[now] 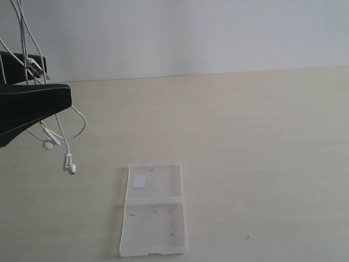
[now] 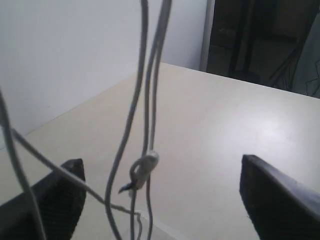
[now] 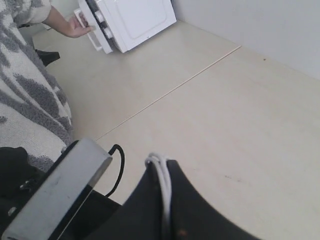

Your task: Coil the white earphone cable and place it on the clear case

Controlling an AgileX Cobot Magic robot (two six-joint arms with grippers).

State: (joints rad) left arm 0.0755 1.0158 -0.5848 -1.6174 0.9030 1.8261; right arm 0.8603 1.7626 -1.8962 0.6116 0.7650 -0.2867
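Observation:
The white earphone cable (image 1: 64, 134) hangs in several strands at the far left of the exterior view, with two earbuds (image 1: 71, 168) dangling just above the table. The clear case (image 1: 154, 218) lies open and flat near the table's front edge, its white sticker (image 1: 139, 181) on the far half. My left gripper (image 2: 162, 200) is open, its black fingers (image 2: 57, 200) wide apart, with cable strands and a knot-like lump (image 2: 144, 170) hanging between them untouched. My right gripper (image 3: 162, 167) is shut on a loop of the white cable (image 3: 163, 182); it is out of the exterior view.
A black gripper finger (image 1: 32, 103) juts in from the left edge. In the right wrist view a person's arm (image 3: 65, 22) touches a white box (image 3: 132, 20), and a grey block (image 3: 60, 190) with a black lead sits close by. Pale tabletop (image 1: 256, 147) spreads right of the case.

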